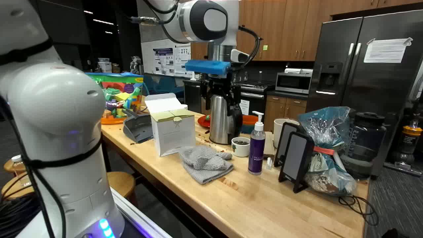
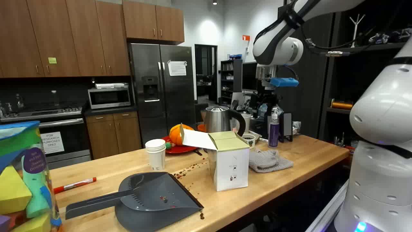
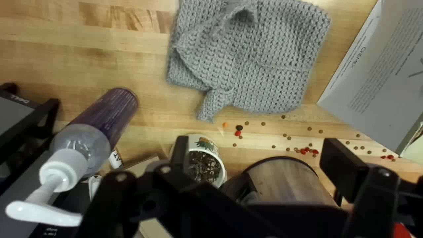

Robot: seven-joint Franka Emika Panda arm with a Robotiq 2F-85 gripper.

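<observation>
We log one gripper (image 3: 259, 155), fingers parted wide, near one steel kettle (image 1: 218, 122) upright on the wooden counter (image 1: 264, 208). About it we count one pineapple-print cup (image 1: 240, 151), one grey cloth (image 1: 206, 162), one pump bottle (image 1: 256, 152), one white box (image 1: 175, 135), two speakers (image 1: 295, 158).

Close wrist view, facing down, exterior views sharing worktop (image 1: 281, 208), from apparently opposite ends

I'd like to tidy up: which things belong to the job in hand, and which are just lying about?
Likely the job, being nearest the open fingers: kettle, perhaps small mug.

Lying about, it seems: cloth, box, dustpan, bottle, speakers, plate, marker.
</observation>
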